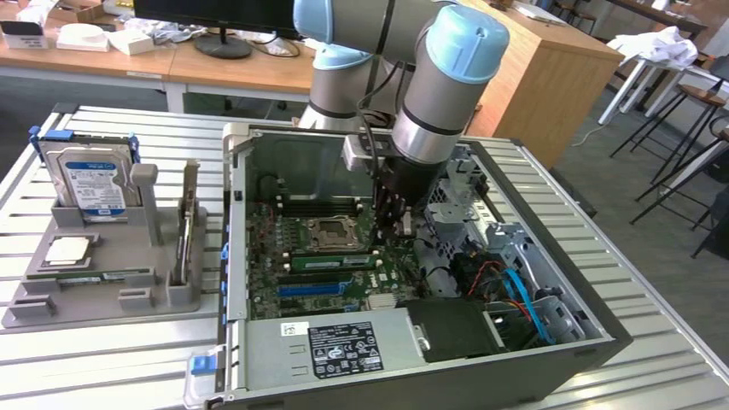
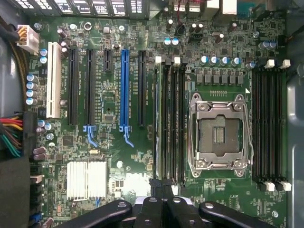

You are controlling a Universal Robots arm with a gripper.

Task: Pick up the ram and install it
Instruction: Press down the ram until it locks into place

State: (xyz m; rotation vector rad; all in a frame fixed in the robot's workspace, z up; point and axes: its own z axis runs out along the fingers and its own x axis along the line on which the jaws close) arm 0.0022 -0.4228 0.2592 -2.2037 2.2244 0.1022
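Observation:
The ram [image 1: 330, 260], a long green stick, stands on edge in the memory slots next to the bare processor socket [image 1: 330, 229] inside the open computer case. My gripper [image 1: 397, 232] reaches down into the case and hangs shut at the end of that stick towards the exterior view's right. I cannot tell whether it touches the stick. In the wrist view my gripper [image 2: 162, 185] is shut with nothing between its fingers. It sits over one end of the dark memory slots [image 2: 170, 123], beside the processor socket [image 2: 218, 130].
A grey holder [image 1: 148, 295] at the exterior view's left carries a silver hard drive [image 1: 89, 179] and a small square processor chip [image 1: 67, 249]. Case walls [image 1: 237, 222], the power supply [image 1: 341, 346] and cables [image 1: 513, 286] surround the motherboard. A white heatsink [image 2: 86, 179] and expansion slots [image 2: 124, 88] lie nearby.

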